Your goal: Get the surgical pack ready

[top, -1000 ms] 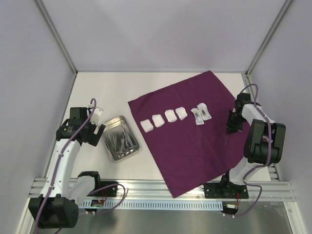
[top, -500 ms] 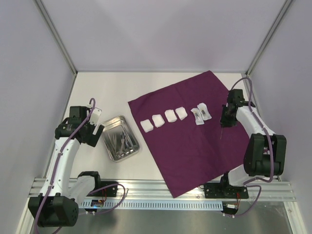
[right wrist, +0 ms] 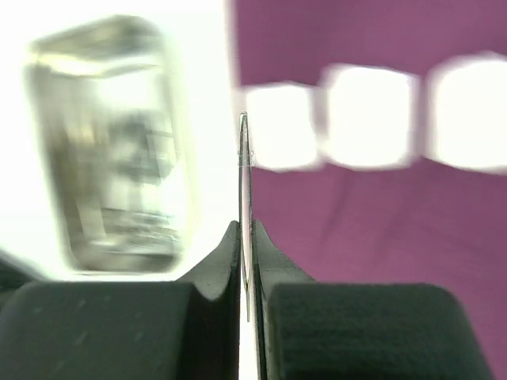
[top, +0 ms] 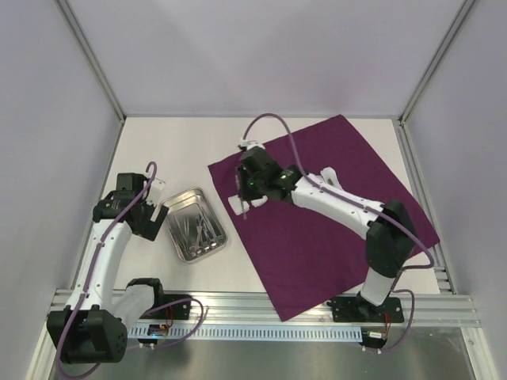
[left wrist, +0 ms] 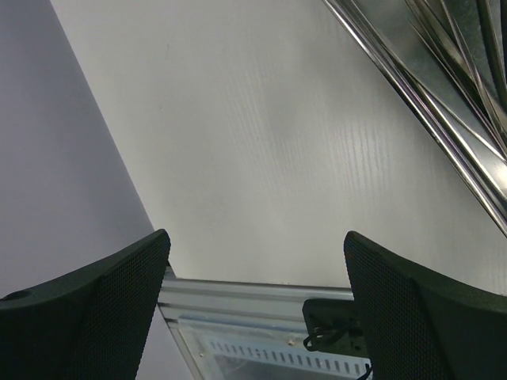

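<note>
The purple cloth (top: 341, 229) lay flat on the table (top: 182, 150), in the middle and right of the top picture. The shiny tray (top: 176, 237) sat just left of it, with metal tools inside. The right gripper (top: 245, 198) was over the cloth's left edge, near the white pads (right wrist: 372, 119). Its fingers were pinched tight on a thin metal tool (right wrist: 244, 150). The left gripper (left wrist: 255, 237) was beside the tray's left side, spread wide with nothing in it.

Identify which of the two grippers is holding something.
The right gripper, shut on a thin steel instrument over the purple cloth. The left gripper is open and empty beside the steel tray.
</note>
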Robot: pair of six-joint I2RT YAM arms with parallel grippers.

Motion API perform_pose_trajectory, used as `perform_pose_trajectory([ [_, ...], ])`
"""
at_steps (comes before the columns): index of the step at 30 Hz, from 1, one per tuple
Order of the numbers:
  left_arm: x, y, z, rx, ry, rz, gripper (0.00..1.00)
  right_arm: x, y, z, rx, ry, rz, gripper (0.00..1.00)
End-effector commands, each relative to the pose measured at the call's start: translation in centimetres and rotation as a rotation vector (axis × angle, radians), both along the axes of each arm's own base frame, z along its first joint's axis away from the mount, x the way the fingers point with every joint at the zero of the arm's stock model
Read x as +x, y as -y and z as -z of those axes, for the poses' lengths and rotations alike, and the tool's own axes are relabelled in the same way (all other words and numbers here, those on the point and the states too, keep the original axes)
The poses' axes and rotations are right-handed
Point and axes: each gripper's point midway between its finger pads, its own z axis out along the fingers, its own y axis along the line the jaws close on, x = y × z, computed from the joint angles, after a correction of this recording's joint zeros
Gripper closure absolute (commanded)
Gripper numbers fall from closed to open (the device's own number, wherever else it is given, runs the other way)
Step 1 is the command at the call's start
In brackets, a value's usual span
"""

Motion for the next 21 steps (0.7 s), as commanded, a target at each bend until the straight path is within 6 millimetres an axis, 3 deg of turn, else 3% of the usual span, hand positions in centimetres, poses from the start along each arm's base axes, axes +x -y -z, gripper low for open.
perform_pose_trajectory([
  [1, 0.1, -0.3, -0.1, 0.007, 0.032, -0.032, 0.0, -0.6, -8.4, -2.1, 0.182, 0.014, -0.002, 1.0],
  [3, 0.1, -0.2, -0.1, 0.005, 0.044, -0.029, 0.0, -0.9, -12.7, -0.8, 0.216, -0.031, -0.021, 1.0],
  [7, 0.0, -0.2, 0.3, 0.003, 0.042, -0.025, 0.0, -2.3, -16.5, 0.9, 0.215, -0.074, -0.046, 1.0],
  [8, 0.0, -0.3, 0.4, 0.008, 0.044, -0.025, 0.0, -2.3, -17.5, 0.6, 0.225, -0.072, -0.046, 1.0],
  [9, 0.0, -0.3, 0.5, 0.012, 0.044, -0.024, 0.0, -2.5, -18.0, 2.6, 0.195, -0.092, -0.043, 1.0],
  [12, 0.0, -0.3, 0.6, 0.012, 0.049, -0.026, 0.0, -3.1, -19.6, 5.0, 0.16, -0.118, -0.035, 0.99],
  [21, 0.1, 0.0, 1.2, -0.003, 0.056, 0.008, 0.0, -5.0, -20.2, 9.5, 0.101, -0.172, 0.03, 1.0],
])
